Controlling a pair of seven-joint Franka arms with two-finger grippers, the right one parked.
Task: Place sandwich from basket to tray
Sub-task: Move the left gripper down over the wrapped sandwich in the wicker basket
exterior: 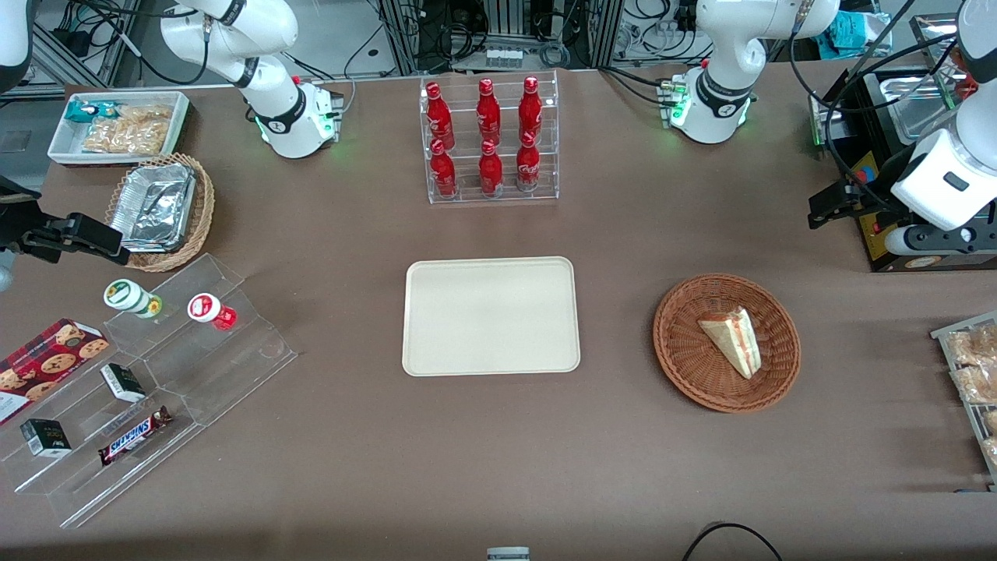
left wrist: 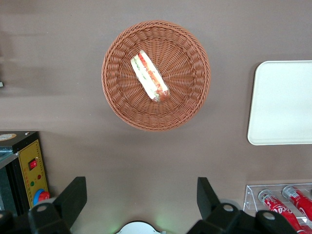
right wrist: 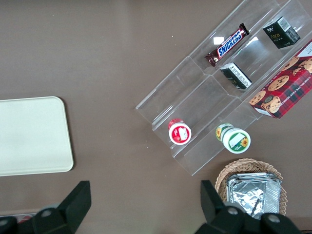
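Observation:
The sandwich [exterior: 732, 339], a clear-wrapped white wedge with orange and green filling, lies in the round reddish-brown basket [exterior: 685, 374]. The cream tray [exterior: 491, 315] lies flat and bare at the table's middle, beside the basket toward the parked arm's end. My gripper [exterior: 819, 210] hangs open and empty well above the table, farther from the front camera than the basket and toward the working arm's end. The left wrist view looks down on the sandwich [left wrist: 149, 76], the basket [left wrist: 117, 97] and part of the tray [left wrist: 282, 102], with the gripper [left wrist: 140, 192] wide open.
A clear rack of red bottles [exterior: 491, 140] stands farther from the front camera than the tray. A black box with buttons [exterior: 888, 241] sits under my gripper. A snack tray [exterior: 974, 374] lies at the working arm's end. An acrylic snack stand [exterior: 140, 374] and a tan basket of foil trays [exterior: 160, 210] are toward the parked arm's end.

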